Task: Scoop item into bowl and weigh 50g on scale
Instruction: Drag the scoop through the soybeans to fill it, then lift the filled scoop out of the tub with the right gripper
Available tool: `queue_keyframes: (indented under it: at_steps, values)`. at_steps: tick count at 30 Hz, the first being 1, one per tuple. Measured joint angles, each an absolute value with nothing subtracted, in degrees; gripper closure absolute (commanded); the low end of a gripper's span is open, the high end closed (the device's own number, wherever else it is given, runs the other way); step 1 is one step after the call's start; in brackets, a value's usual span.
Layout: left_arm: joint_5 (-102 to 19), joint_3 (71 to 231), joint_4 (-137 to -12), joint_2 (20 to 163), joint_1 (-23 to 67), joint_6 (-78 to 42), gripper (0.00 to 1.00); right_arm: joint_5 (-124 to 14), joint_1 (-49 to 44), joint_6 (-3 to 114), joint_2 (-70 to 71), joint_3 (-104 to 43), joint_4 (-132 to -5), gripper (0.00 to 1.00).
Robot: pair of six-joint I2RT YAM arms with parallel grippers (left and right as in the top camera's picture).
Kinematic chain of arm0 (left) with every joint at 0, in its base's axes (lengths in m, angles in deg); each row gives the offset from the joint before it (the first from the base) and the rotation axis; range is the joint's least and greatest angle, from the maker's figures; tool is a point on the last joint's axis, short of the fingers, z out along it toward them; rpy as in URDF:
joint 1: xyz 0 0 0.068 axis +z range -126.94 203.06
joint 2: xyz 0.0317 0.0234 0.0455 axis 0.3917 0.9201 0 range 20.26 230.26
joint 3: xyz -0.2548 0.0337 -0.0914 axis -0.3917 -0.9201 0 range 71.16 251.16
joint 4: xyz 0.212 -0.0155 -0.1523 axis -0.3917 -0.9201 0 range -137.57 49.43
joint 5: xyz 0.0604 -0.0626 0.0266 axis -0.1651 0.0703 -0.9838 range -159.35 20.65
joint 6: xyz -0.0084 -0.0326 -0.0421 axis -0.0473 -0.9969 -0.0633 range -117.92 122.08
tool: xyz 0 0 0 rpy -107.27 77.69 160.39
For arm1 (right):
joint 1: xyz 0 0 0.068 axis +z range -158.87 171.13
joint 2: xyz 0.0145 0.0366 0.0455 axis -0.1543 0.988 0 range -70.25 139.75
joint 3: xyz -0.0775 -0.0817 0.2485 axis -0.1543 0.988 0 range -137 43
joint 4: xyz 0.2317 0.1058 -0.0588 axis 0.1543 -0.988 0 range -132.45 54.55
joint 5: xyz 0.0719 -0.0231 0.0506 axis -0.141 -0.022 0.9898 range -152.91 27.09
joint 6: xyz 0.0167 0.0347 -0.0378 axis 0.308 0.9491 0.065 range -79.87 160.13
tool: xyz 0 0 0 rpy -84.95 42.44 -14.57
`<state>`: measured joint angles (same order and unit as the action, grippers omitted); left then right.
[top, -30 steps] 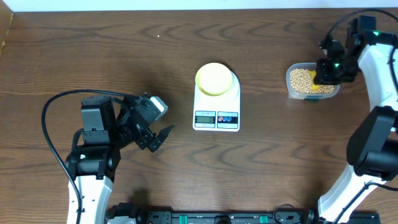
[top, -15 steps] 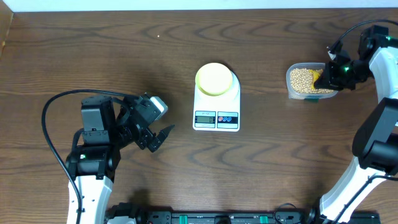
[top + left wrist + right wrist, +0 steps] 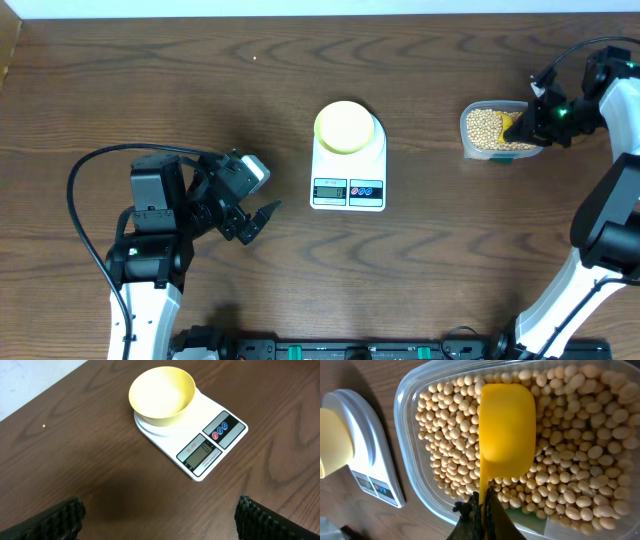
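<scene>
While the scoop [image 3: 506,420] is being gripped by its handle in the closed right gripper [image 3: 481,505], its cup is being rested on the beans [image 3: 580,460] just ahead of the fingertips, inside the tub [image 3: 406,420]. No beans are being carried on the yellow face that is showing, so the scooping is judged as not yet done. The scoop's long axis is being run straight out from the fingers, with the handle at the gripper and the cup at the far end. In the overhead view that axis is being pointed toward the robot's left, roughly at the scale [image 3: 348,185]. The bowl [image 3: 343,125] is being borne empty on the scale's platform, well apart from the right gripper and off to its left, with bare table between. The left gripper [image 3: 262,218] is being held wide open with nothing in it. The bowl is lying ahead of it, and somewhat nearer to it than to the right gripper, yet the tool is being carried only by the right one. The coming move is therefore judged to be turning on a dig forward along the handle's line into the beans, followed by a level carry leftward to the bowl. Any roll about the long axis on that carry could be spilling beans onto the table.
</scene>
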<state>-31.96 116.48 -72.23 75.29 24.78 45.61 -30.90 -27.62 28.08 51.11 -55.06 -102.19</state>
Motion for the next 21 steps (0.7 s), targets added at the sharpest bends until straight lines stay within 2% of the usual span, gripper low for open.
queue_keyframes:
  at_steps: [21]
  values:
    - [-31.96,116.48,-72.23,75.29,24.78,45.61,0.02,-15.47,-37.25,27.03,52.18,-55.06,-106.43,0.99]
